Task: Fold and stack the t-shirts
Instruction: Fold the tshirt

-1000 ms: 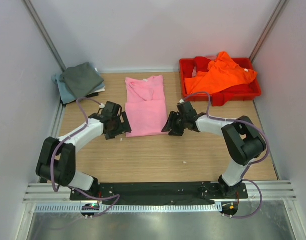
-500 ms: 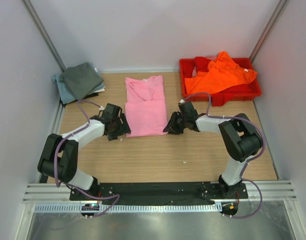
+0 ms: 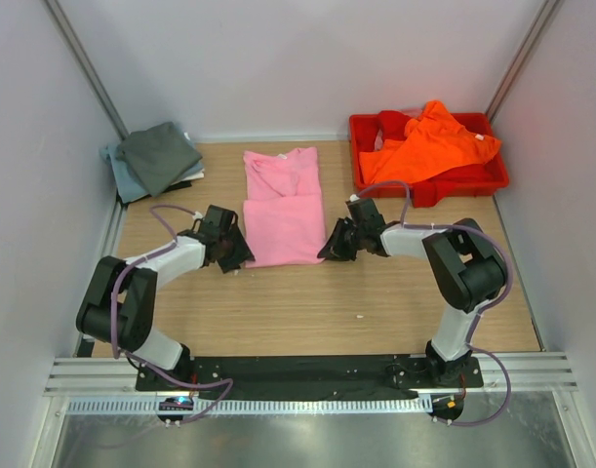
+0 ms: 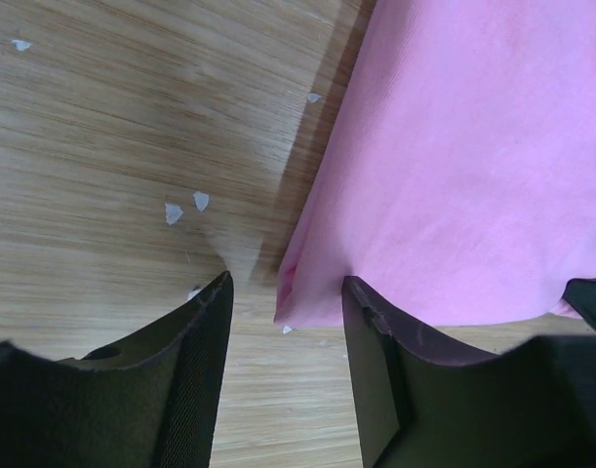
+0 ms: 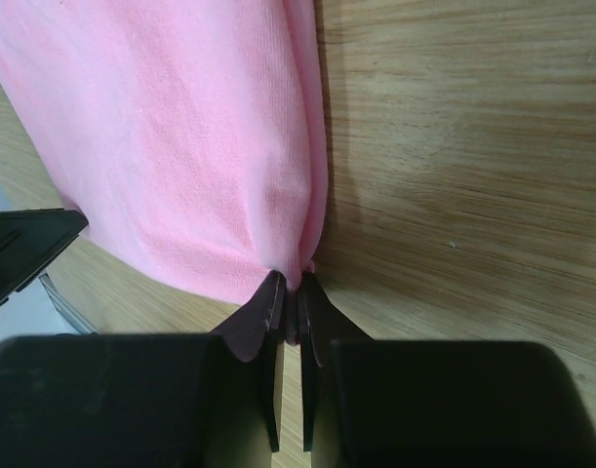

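Pale wood-grain tabletop (image 3: 307, 302) carries the soft, fine-knit pink t-shirt (image 3: 283, 210), folded into a rectangle at centre; the left gripper (image 4: 288, 285) is half open astride its near-left corner; the right gripper (image 5: 290, 291) pinches its rounded near-right corner.

Bright, even light comes from above. Shadows are soft (a thin dark one runs beside the pink t-shirt (image 4: 454, 146) in both wrist views). All three pictures look sharp.

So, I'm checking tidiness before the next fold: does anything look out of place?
The orange t-shirt lies crumpled in the red tray, draping over its rim. Small white flecks dot the table beside the pink t-shirt.
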Motion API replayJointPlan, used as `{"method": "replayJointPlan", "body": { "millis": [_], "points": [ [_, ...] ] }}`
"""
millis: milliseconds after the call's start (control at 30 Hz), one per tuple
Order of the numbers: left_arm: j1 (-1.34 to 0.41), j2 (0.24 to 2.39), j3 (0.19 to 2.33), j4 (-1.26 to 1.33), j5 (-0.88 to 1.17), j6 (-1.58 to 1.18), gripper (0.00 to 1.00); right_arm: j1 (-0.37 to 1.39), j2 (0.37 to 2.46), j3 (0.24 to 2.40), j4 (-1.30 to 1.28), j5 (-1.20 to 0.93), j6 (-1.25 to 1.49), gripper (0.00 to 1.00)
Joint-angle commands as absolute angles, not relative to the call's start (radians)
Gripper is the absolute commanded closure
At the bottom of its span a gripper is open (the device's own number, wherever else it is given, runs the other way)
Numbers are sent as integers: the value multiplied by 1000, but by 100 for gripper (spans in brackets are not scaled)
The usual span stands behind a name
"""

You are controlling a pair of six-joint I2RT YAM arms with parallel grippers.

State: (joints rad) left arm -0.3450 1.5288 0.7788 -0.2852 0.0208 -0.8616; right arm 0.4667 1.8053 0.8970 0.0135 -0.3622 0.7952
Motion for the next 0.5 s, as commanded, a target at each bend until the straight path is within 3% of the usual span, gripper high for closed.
{"method": "replayJointPlan", "body": {
  "millis": [0,133,167,233,267,367,467],
  "points": [
    [-344,1545,755,-232,38,-894,55,460,1835,888,37,-350,775,92],
    [-347,1549,741,-215,55,-907,68,456,1842,888,44,-356,778,94],
    [-350,1545,738,-215,52,-907,76,456,1845,885,49,-357,782,95],
    [-353,1539,733,-215,49,-913,82,454,1850,885,51,-360,782,97],
    [-356,1531,732,-215,43,-911,91,454,1851,885,54,-364,782,99],
    [-364,1517,730,-215,37,-908,99,454,1848,879,60,-374,785,99],
    [-377,1488,729,-222,37,-902,100,454,1826,858,60,-380,787,99]
  ]
}}
